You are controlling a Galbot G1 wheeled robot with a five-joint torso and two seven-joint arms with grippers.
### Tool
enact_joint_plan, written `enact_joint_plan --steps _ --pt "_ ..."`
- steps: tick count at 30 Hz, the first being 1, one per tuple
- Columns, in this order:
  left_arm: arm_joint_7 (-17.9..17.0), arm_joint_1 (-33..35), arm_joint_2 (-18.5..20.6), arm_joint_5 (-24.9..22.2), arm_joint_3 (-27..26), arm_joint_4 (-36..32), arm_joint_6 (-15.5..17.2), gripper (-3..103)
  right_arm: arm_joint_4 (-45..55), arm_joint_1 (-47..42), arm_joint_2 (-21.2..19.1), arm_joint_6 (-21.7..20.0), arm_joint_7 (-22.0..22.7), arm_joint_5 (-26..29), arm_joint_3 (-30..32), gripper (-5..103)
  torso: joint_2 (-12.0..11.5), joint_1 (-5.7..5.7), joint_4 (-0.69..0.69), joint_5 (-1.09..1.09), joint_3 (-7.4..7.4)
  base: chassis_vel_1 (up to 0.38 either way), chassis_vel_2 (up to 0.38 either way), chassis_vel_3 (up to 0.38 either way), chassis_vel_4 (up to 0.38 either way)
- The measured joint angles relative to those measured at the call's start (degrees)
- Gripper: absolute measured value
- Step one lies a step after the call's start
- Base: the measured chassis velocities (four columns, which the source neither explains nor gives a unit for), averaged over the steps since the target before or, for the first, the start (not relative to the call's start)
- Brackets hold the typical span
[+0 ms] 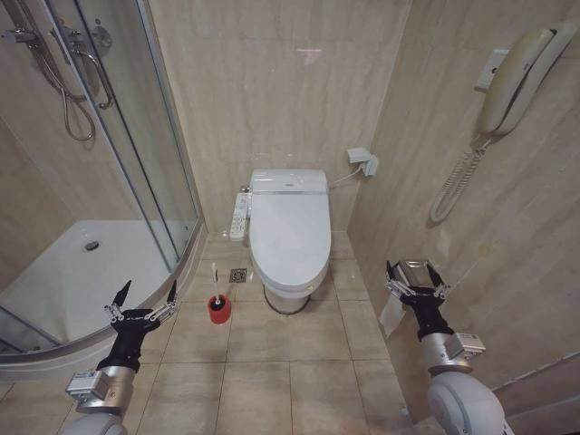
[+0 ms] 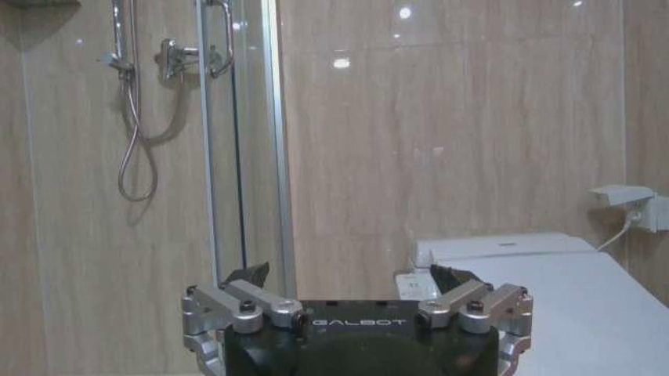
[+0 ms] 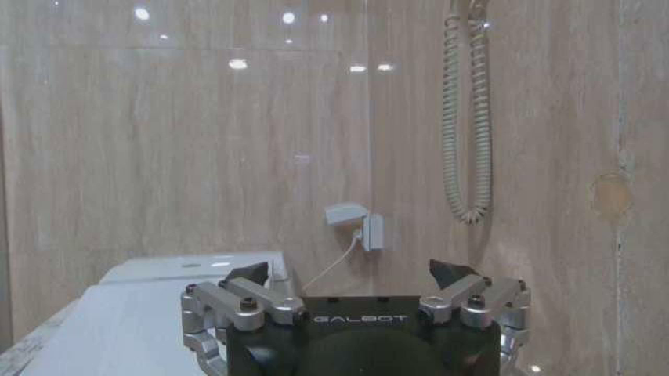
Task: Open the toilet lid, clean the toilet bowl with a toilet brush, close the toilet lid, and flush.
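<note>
Ahead of both spread-open, empty grippers, left gripper and right gripper, the large glossy white oval toilet lid is lying closed, long axis running away, roughly midway between them.

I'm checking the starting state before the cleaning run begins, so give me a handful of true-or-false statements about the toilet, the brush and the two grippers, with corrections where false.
1. The toilet lid is down, covering the toilet bowl. True.
2. The toilet brush lies inside the bowl. False: it stands in its red holder cup on the floor tiles, on the robot's left of the toilet.
3. The left gripper is open and holds nothing. True.
4. The right gripper is shut on the brush handle. False: it is open and empty, raised near the wall on the robot's right.
5. A wall phone with a coiled cord hangs on the wall to the robot's right. True.
</note>
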Motion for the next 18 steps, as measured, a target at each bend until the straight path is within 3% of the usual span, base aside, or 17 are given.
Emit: enact_joint_plan --steps 18 --pt "0.0 0.0 0.0 0.0 0.0 0.0 0.0 100 0.0 0.0 0.0 0.0 0.0 0.0 0.0 100 0.0 0.00 0.00 0.00 0.00 0.000 0.000 0.000 0.000"
